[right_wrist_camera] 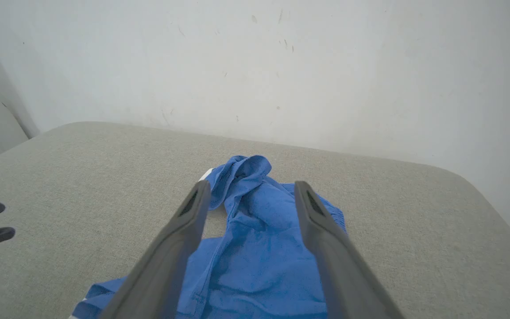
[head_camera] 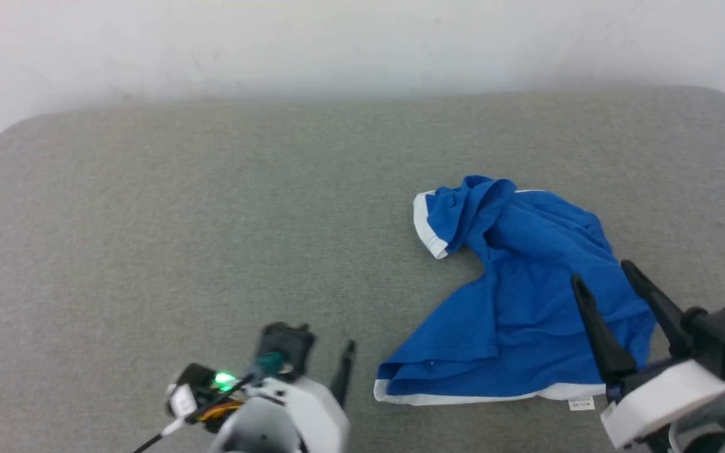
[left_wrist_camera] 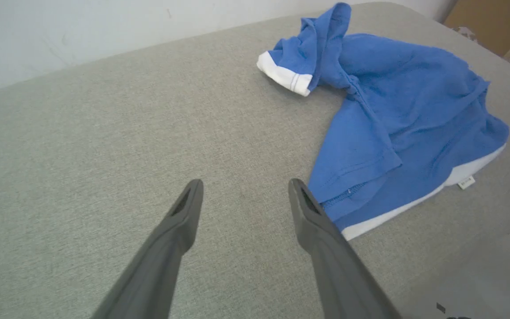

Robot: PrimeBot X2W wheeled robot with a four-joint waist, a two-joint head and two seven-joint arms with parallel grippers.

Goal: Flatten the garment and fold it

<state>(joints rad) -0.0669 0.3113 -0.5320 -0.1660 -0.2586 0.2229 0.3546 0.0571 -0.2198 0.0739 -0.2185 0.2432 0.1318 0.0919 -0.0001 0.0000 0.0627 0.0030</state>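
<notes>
On grey pad (head_camera: 211, 220), one garment (head_camera: 520, 302), perhaps untouched, two splayed grippers (left_wrist_camera: 246, 184) (head_camera: 600, 270)

Lab-like room: grey fabric surface (head_camera: 148, 220), bare white wall (right_wrist_camera: 255, 66).

right claw (right_wrist_camera: 251, 188) spread wide over crumpled garment (right_wrist_camera: 259, 257) on grey surface (right_wrist_camera: 414, 230)

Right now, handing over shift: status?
Left gripper open, empty. Right gripper open, above shorts. Shorts crumpled, unfolded, on grey pad. Nothing in the way.
</notes>
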